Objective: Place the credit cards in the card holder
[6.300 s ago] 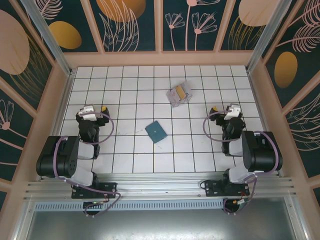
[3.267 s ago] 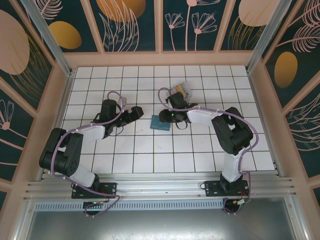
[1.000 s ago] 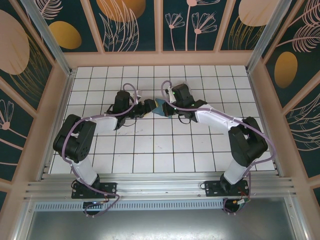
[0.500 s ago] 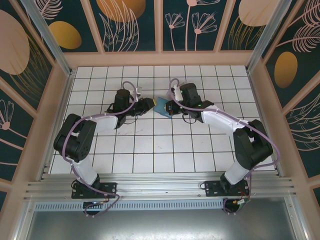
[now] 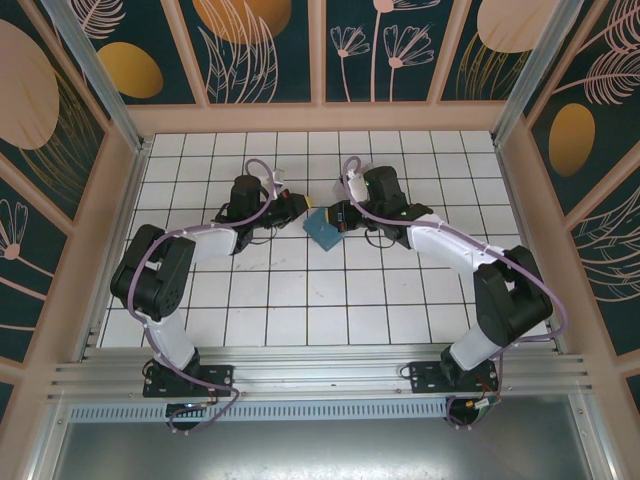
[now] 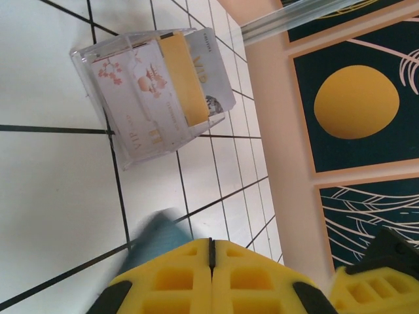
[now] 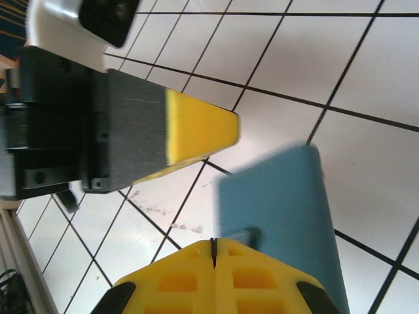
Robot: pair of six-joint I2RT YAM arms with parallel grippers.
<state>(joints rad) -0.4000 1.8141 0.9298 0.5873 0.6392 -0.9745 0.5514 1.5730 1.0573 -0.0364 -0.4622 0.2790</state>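
Observation:
The credit cards (image 6: 141, 98), pale ones and one gold-yellow (image 6: 182, 78), stand in a clear plastic holder on the tiles ahead of my left gripper (image 6: 211, 241). That gripper (image 5: 297, 207) is shut with nothing between its pads. The teal card holder (image 5: 322, 231) hangs tilted between the two grippers, blurred in both wrist views (image 6: 154, 235) (image 7: 281, 209). My right gripper (image 5: 340, 214) (image 7: 213, 241) is shut, and the card holder's edge runs under its fingertips. The left gripper's finger (image 7: 196, 127) stands just apart from the card holder's corner.
Both arms reach toward the middle of the white grid table (image 5: 300, 300). The wooden back wall (image 5: 320, 118) lies a few tiles beyond. The right gripper's yellow finger (image 6: 366, 288) shows beside my left fingers.
The left gripper has shut and moved far in toward the middle. The card holder has swung down and toward the near side from the height where the right gripper held it.

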